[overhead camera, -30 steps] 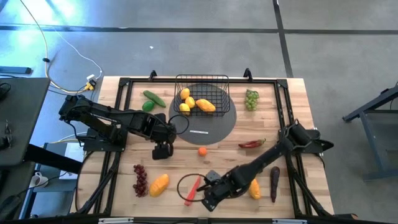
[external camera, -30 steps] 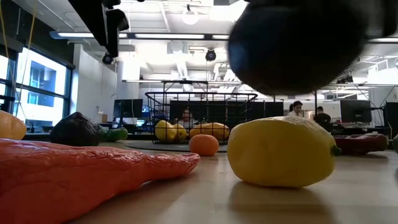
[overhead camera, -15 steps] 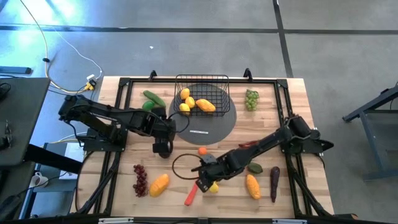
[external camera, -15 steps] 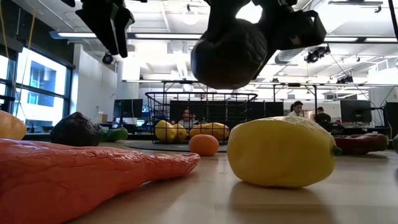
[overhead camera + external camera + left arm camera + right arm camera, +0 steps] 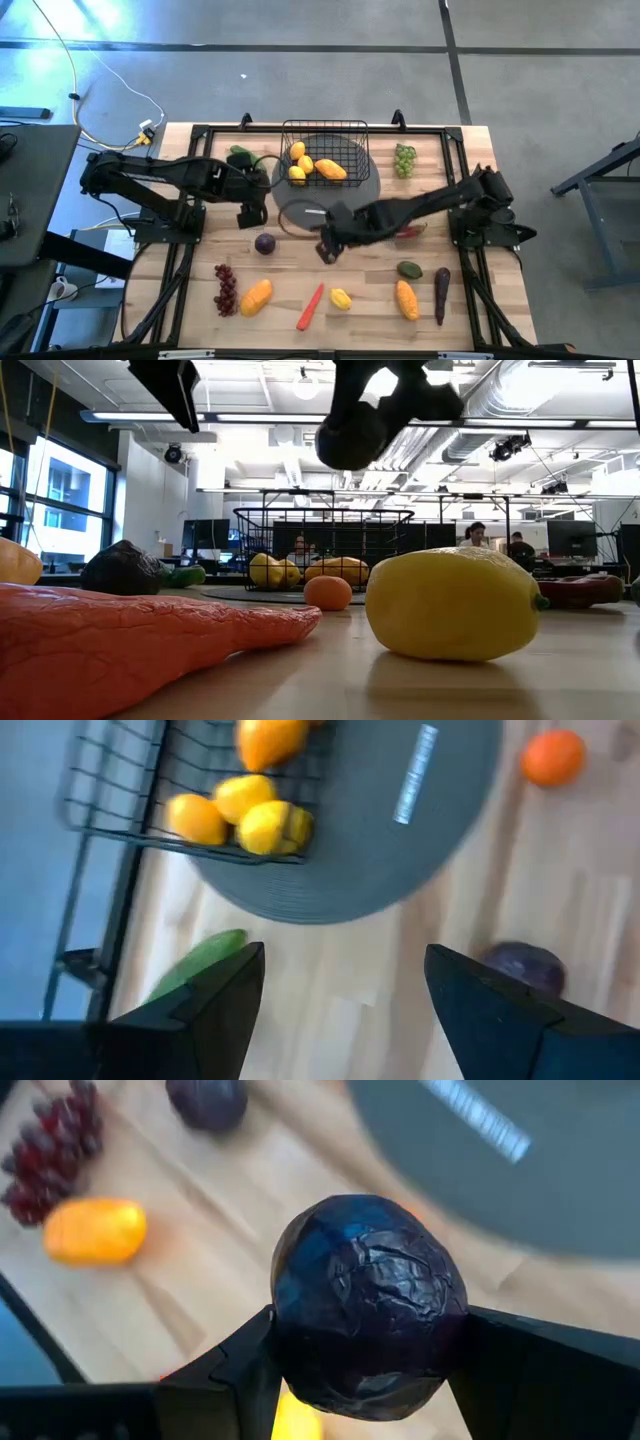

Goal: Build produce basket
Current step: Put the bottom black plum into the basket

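The black wire basket stands on a grey round mat at the far middle, with three lemons and a mango in it. My right gripper hangs over the mat's near edge, shut on a dark purple plum, which also shows high in the low view. My left gripper is open and holds nothing, left of the mat. A second plum lies on the table just on the near side of it. More produce lies along the near edge. My right gripper pinches the plum's two opposite sides between its two fingers. The fingers come from above, slanting down. The plum is lifted clear of the table and fills the gap between them.
On the table lie red grapes, a mango, a carrot, a lemon, another mango and an eggplant. A cucumber lies at the far left and green grapes at the far right. An orange sits near the mat.
My right gripper has carried the dark plum up from the near edge toward the far edge and the mat, leaving the lemon and carrot behind. My left gripper has risen and drawn back toward the far left, uncovering the second plum, which has stayed on the table.
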{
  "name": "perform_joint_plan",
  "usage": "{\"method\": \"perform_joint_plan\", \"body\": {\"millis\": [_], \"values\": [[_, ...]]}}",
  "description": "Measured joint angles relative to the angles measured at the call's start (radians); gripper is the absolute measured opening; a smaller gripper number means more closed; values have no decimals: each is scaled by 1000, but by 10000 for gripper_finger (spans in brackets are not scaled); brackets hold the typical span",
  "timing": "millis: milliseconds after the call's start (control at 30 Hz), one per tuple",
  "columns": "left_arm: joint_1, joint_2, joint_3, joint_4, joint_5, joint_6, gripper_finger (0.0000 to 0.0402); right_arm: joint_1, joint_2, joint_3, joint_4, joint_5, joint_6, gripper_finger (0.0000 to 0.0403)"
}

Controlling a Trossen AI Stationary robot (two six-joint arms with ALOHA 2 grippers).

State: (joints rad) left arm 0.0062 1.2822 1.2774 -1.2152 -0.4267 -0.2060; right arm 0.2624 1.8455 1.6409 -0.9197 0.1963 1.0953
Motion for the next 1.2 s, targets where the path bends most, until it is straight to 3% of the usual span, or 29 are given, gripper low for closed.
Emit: {"method": "perform_joint_plan", "body": {"millis": [400, 833, 1200], "values": [[153, -48, 0, -23, -35, 14, 266, -276, -88, 0, 94, 19, -449, 200], [370, -46, 0, -17, -6, 26, 266, -557, -80, 1, 280, -143, -870, 200], [512, -46, 0, -16, 136, -29, 266, -682, 27, 1, 374, -313, -1020, 198]]}}
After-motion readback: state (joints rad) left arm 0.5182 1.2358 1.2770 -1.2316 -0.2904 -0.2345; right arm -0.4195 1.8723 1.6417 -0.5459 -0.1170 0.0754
